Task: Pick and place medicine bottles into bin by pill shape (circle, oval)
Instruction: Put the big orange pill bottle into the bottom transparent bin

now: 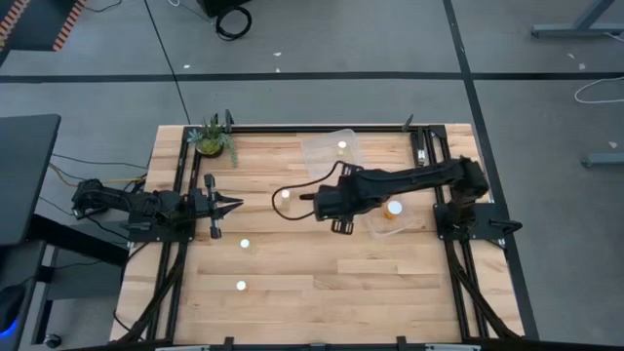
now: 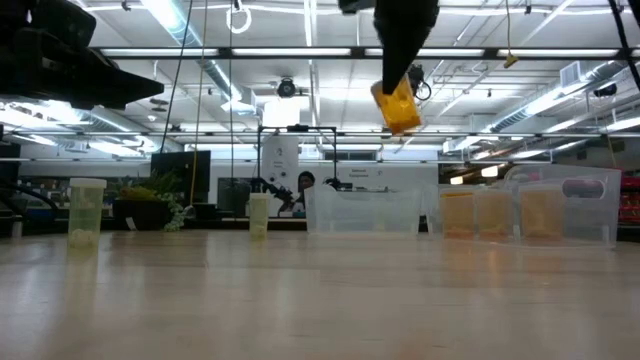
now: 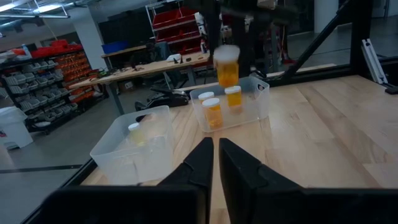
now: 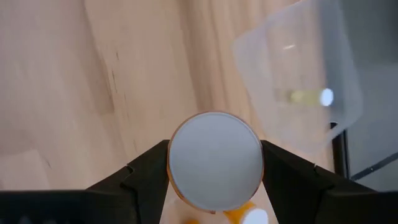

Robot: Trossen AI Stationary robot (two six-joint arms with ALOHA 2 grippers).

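Bottle (image 4: 215, 160) amber, round white cap (label possibly yellow), clamped in right tool (image 4: 215, 171); left tool (image 3: 214, 163) closed, empty.

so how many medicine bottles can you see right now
8 bottles: three loose on the table, one held in the right jaws, three in one bin, one in the other bin. More may be hidden.

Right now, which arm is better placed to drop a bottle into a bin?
Right: its gripper holds the white-capped amber bottle lifted near the clear plastic bins; the left gripper waits far off.
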